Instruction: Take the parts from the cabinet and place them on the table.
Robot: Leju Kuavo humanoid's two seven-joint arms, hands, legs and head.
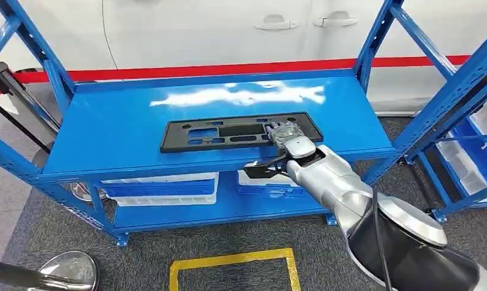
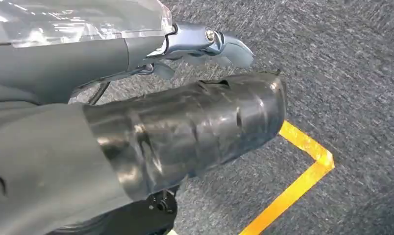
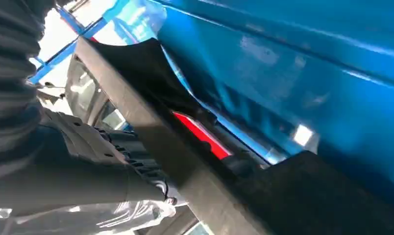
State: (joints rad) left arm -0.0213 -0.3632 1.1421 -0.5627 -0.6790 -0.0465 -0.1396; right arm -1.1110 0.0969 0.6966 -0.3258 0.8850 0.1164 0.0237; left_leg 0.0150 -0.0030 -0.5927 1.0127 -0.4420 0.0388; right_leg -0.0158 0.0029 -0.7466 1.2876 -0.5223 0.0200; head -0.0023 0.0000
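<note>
Right hand [image 1: 288, 134] on black panel [image 1: 229, 131], near shelf [image 1: 108, 121] front edge.

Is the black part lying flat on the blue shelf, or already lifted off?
Cannot tell for sure. The head view shows the black part flat on the blue shelf, with the right hand at its end; the wrist view suggests that end is raised.

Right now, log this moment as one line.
right hand: on black part | part: on blue shelf | left hand: hanging over carpet
</note>
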